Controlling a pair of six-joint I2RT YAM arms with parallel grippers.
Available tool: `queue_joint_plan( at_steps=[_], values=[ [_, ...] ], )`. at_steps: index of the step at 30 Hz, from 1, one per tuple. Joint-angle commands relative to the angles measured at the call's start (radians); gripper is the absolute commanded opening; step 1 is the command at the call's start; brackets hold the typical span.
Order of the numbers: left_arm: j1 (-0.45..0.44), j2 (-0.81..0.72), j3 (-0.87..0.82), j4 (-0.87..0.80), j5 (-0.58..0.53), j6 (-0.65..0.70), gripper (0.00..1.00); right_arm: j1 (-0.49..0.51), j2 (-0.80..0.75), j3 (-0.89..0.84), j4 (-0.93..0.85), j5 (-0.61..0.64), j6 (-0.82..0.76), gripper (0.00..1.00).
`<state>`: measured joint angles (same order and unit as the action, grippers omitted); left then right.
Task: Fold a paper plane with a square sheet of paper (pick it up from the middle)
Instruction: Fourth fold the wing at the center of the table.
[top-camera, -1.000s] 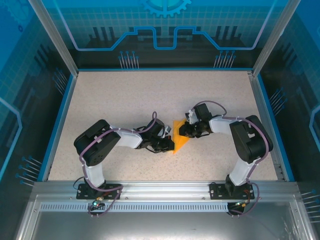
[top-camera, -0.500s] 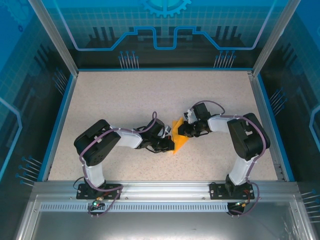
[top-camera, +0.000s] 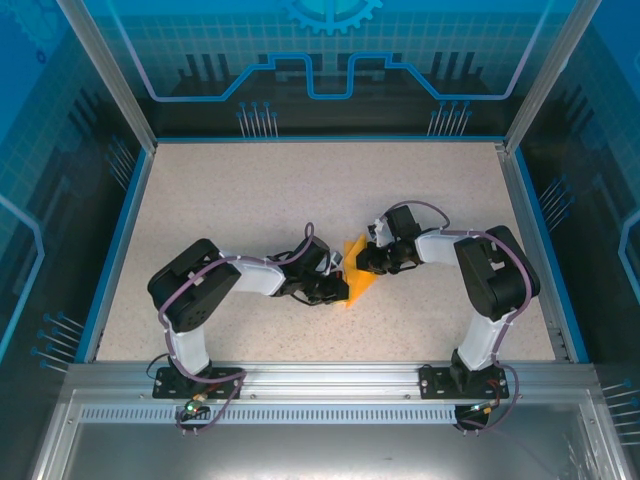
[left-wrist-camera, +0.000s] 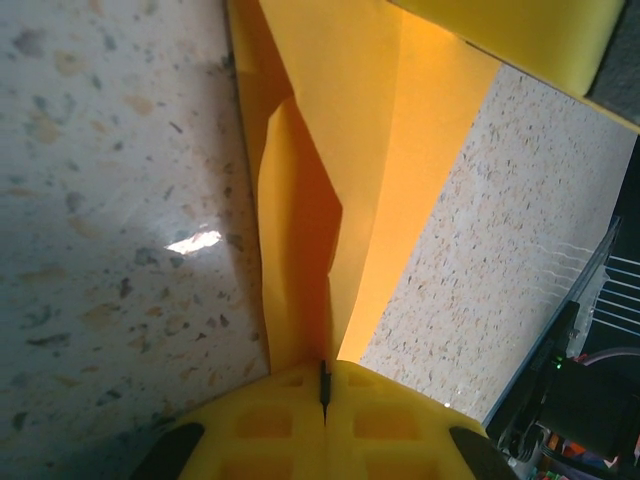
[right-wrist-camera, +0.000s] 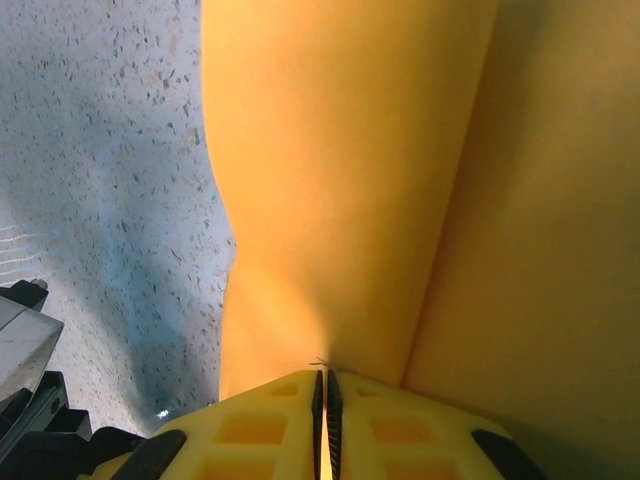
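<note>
Right arm has edged slightly left since a second ago, little else changed; left pincer (top-camera: 337, 287) and right pincer (top-camera: 361, 263) are both clamped on the thin creased orange square sheet of paper (top-camera: 358, 284), mid-surface between them. Folding well likely means firm grips and aligned edges before creasing. Speckled beige surface (top-camera: 240, 200) sits inside a blue-panelled enclosure (top-camera: 330, 60).

The right gripper (top-camera: 361, 262) has crept a touch closer to the left gripper (top-camera: 341, 286), and the right arm's elbow (top-camera: 494, 272) has swung in the same direction behind it. With that squeeze, the orange sheet (top-camera: 359, 284) has changed shape: its far edge, on the side away from the left gripper's base, has buckled and lifted into a small raised flap. Most of that came early, and the last half second added next to nothing.
</note>
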<state>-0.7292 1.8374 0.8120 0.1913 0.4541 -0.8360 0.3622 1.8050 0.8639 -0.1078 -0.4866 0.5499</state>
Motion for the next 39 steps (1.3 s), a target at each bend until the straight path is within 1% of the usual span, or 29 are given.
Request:
queue_joint_plan(
  at_steps=[1,3,7,11,16,20,25,30,39],
  values=[
    [0.013,-0.018,0.003,-0.174,-0.075,0.026,0.08,0.014,0.042,-0.009,-0.034,0.077,0.001,0.13],
    [0.014,-0.038,0.022,-0.201,-0.066,0.034,0.11,0.012,0.045,-0.006,-0.042,0.084,-0.003,0.12],
    [0.013,-0.079,0.047,-0.262,-0.066,0.048,0.21,0.011,0.049,-0.003,-0.050,0.085,-0.010,0.12],
    [0.014,-0.112,0.081,-0.320,-0.075,0.069,0.24,0.010,0.048,-0.003,-0.047,0.079,-0.010,0.12],
    [0.014,-0.135,0.159,-0.404,-0.112,0.121,0.26,0.010,0.046,-0.004,-0.047,0.079,-0.010,0.12],
    [0.013,-0.119,0.225,-0.453,-0.139,0.173,0.28,0.009,0.046,-0.004,-0.043,0.071,-0.009,0.12],
    [0.007,-0.063,0.272,-0.467,-0.133,0.210,0.28,0.005,0.039,-0.006,-0.044,0.066,-0.010,0.12],
    [0.002,-0.007,0.308,-0.492,-0.170,0.244,0.29,0.003,0.037,-0.009,-0.043,0.058,-0.009,0.12],
    [0.000,0.053,0.342,-0.512,-0.202,0.257,0.32,0.001,0.033,-0.008,-0.040,0.052,-0.008,0.12]
  ],
)
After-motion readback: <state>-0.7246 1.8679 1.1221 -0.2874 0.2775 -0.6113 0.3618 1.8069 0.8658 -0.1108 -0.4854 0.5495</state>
